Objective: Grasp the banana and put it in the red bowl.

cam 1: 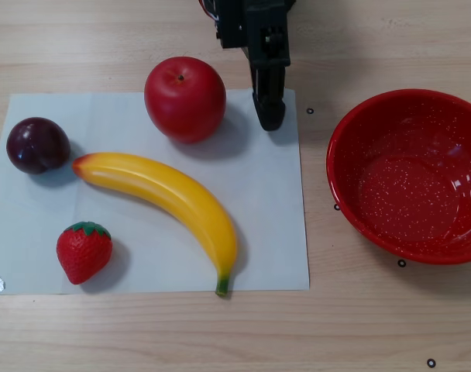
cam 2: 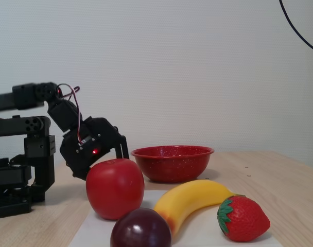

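A white sheet of paper (cam 1: pixel 274 232) is laid flat on a wooden table (cam 1: pixel 142 333), and the fruit is set on it. In the other view, a dark plum (cam 1: pixel 37 144) is seen at the far left of the sheet, and a strawberry (cam 1: pixel 84 251) is seen below it. The banana (cam 1: pixel 166 198) is laid across the middle of the sheet, with its orange-red tip near the plum and its small stem near the bottom edge. A red apple (cam 1: pixel 185 98) is placed above the banana, near the top edge. Just to the right of the apple, the black gripper (cam 1: pixel 269 116) is pointed down over the top right corner of the sheet, and nothing is held in it. Its fingers are seen pressed together. The red bowl (cam 1: pixel 375 232) is set on the bare table, to the right of the sheet, and nothing is seen inside it
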Controlling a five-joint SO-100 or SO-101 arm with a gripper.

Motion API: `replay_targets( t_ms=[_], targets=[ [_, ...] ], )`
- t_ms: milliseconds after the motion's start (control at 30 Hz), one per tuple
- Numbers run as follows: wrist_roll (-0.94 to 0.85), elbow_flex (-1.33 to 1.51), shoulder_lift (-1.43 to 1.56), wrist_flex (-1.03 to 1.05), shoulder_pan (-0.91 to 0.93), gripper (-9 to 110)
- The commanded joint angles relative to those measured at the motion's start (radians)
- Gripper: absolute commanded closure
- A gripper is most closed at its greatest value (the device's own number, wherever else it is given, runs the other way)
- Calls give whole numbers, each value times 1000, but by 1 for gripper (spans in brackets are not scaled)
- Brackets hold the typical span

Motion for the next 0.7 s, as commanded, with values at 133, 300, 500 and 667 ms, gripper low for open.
replay_targets(
  t_ms=[133,300,500,667],
  targets=[
    [-35,-267,-150,46,-14,101],
    [-35,-383,-222,98,-25,101],
    [-51,-543,-341,143,-40,101],
    [-37,-690,-453,164,-63,101]
  ],
)
